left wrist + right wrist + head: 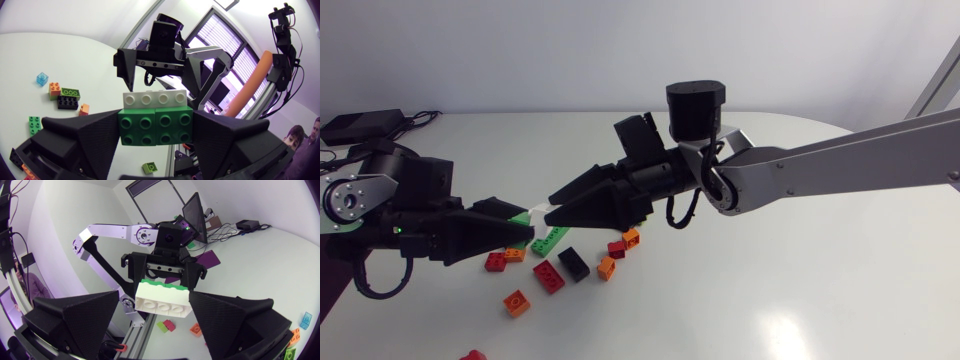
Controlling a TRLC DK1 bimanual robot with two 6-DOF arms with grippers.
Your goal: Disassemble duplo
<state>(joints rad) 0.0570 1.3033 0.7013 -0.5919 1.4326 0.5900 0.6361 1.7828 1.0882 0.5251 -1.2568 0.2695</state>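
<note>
Left wrist view: the green brick (155, 126) (a seam shows down its middle) sits pinched between the fingers (85, 135) of the left gripper (156, 132), one broad wedge pressed against each end. The white brick (155, 99) is pressed onto its underside, flush along its length, and the two are joined as one stack.

Right wrist view: the same stack seen from the white side. The right gripper (161, 301) closes on the white brick end to end, each of its fingers (225, 315) touching one short face, with a strip of the green brick showing just behind it.

Head view: the stack hangs above the bench (800, 290), left of centre, where the two grippers meet tip to tip. The left arm (390, 195) enters from the left edge. The right arm (840, 170) enters from the right edge and reaches past the middle.

Loose pieces lie on the bench just below the grippers: a loose green brick (548, 240), a black brick (573, 263) and a red brick (548, 276) close together, and an orange brick (516, 302) a little apart (smaller red and orange pieces lie beside them).
</note>
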